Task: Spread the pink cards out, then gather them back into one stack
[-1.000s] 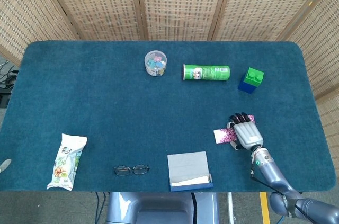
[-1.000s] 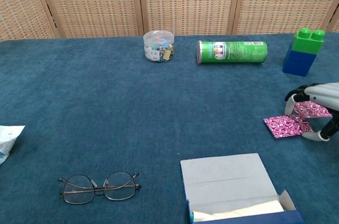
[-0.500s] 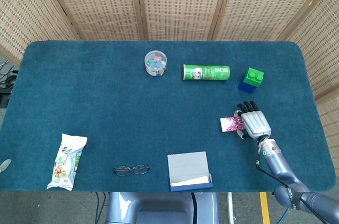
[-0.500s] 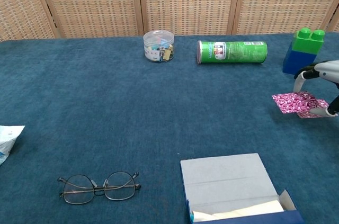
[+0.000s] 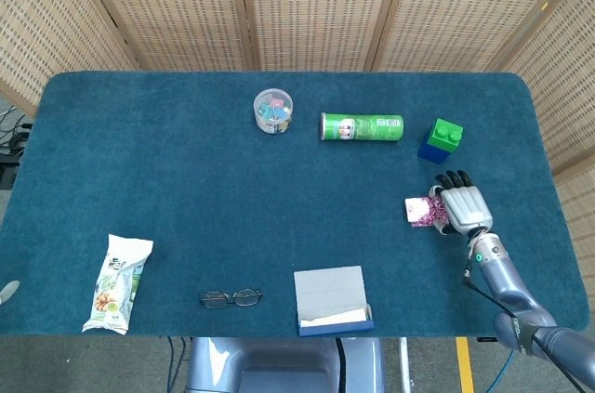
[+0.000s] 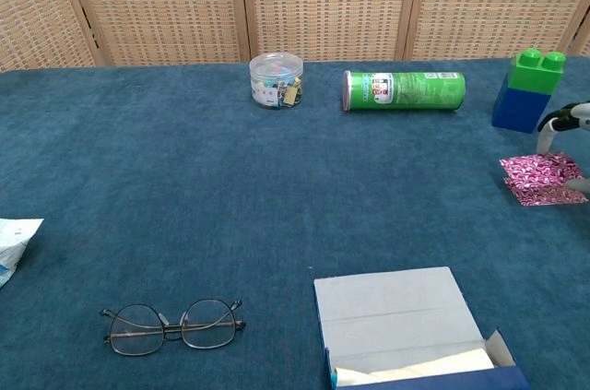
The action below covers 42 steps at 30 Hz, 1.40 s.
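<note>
One pink patterned card lies flat on the blue cloth near the table's right side, in front of the green and blue block; my right hand holds the other just above it. In the chest view the cards look like an overlapped pile, slightly fanned. My right hand lies palm down over their right part, with its fingers arched down onto the held one at the frame's right edge. Most of the hand is cut off in the chest view. My left hand shows in neither view.
A green and blue block stands just behind the cards. A green can lies on its side beside a clear tub. A grey box, glasses and a snack bag sit along the front edge.
My right hand has slid right and away from me, carrying one pink card with it, while the other stayed in place. The cards now overlap more closely and the carried one is nearer the block.
</note>
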Each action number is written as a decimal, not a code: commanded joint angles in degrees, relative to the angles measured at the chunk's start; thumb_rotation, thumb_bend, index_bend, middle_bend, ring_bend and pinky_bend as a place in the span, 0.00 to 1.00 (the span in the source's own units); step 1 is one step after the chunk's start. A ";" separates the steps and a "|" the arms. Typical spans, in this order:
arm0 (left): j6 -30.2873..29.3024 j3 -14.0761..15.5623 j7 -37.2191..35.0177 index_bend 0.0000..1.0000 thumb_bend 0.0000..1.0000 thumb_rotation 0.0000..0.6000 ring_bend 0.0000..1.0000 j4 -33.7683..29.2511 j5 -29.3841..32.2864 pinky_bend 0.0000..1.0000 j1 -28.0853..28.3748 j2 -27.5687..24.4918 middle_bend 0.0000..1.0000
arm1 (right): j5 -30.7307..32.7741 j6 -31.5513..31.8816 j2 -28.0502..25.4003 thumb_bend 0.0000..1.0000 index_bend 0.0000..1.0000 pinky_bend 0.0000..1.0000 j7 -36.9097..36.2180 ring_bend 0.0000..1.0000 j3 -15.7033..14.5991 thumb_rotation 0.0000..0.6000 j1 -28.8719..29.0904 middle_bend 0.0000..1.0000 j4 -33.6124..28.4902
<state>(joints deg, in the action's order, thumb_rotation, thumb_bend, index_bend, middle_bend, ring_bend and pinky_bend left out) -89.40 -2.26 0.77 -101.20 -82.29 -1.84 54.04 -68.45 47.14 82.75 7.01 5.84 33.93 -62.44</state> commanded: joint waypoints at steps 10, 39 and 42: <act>-0.27 0.07 0.65 0.00 0.06 1.00 0.00 -0.61 0.00 0.00 -0.21 -0.14 0.00 | -3.06 -2.00 1.59 0.41 0.44 0.00 -4.51 0.00 -1.32 1.00 -0.07 0.14 5.50; 0.56 -0.07 0.79 0.00 0.06 1.00 0.00 -0.43 0.27 0.00 0.24 0.35 0.00 | -1.86 3.66 -2.18 0.33 0.24 0.00 -2.98 0.00 1.70 1.00 -2.01 0.10 -2.15; 0.58 -0.02 0.73 0.00 0.06 1.00 0.00 -0.22 0.35 0.00 0.18 0.64 0.00 | -0.82 8.08 -3.48 0.34 0.24 0.00 -2.03 0.00 3.10 1.00 -3.68 0.11 -5.87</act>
<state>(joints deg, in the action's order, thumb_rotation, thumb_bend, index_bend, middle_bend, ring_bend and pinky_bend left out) -88.81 -2.28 1.52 -101.43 -81.95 -1.65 54.66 -70.18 52.23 80.57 4.21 7.67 31.68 -65.50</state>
